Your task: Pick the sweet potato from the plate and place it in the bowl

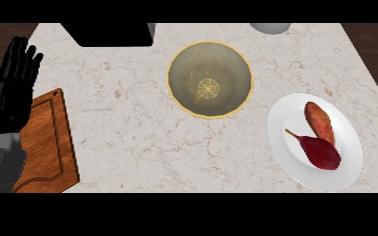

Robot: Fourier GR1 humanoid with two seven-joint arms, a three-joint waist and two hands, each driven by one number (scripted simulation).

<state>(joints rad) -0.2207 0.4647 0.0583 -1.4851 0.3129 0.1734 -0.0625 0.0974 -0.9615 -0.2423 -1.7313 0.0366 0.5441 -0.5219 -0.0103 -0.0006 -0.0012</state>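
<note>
An orange-brown sweet potato (320,122) lies on the white plate (288,125) at the right of the counter, its lower end touching a dark red, stemmed vegetable (319,152) on the same plate. The olive bowl with a yellow rim (210,78) stands empty at the counter's middle, up and left of the plate. My left hand (18,82) rests open at the far left edge with its fingers pointing up, far from both. My right hand does not show.
A wooden cutting board (48,145) lies along the left edge under my left forearm. A black box-like object (111,34) stands at the back left, and a pale round object (270,27) sits at the back edge right of centre.
</note>
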